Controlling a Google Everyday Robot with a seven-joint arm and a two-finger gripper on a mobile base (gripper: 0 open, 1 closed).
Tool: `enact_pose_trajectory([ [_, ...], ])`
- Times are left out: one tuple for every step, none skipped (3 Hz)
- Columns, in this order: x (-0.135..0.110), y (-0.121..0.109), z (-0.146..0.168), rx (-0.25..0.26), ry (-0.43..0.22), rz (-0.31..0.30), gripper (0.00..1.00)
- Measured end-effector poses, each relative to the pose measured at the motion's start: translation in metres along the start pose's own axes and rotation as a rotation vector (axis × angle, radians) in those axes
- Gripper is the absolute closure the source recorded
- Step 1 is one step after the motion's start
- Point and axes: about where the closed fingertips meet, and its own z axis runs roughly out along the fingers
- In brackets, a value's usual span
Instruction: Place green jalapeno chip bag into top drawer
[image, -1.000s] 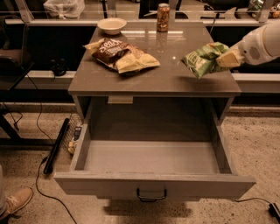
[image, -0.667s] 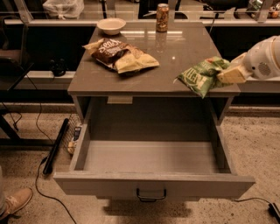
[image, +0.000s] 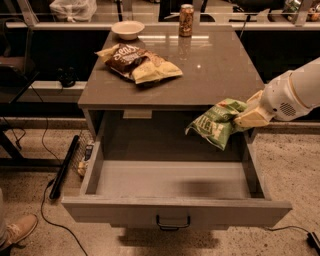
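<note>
The tool (image: 246, 116) is clamped on the right edge of the green bag (image: 215, 124), which hangs in the air to its left, just forward of the counter's (image: 215, 70) front edge. The pulled-out drawer (image: 175, 210) lies below, its right wall under the tool and its floor stretching leftward.

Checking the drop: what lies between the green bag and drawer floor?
Nothing, in camera view; the gripper, at right, holds the green bag over the top drawer.
</note>
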Motion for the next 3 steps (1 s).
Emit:
enact_pose_trajectory([
  [0.000,0.000,0.000,0.000,0.000,0.000,1.00],
  [0.003,0.013,0.026,-0.049,0.016,-0.007,1.00],
  [0.008,0.024,0.072,-0.106,0.031,0.010,1.00],
])
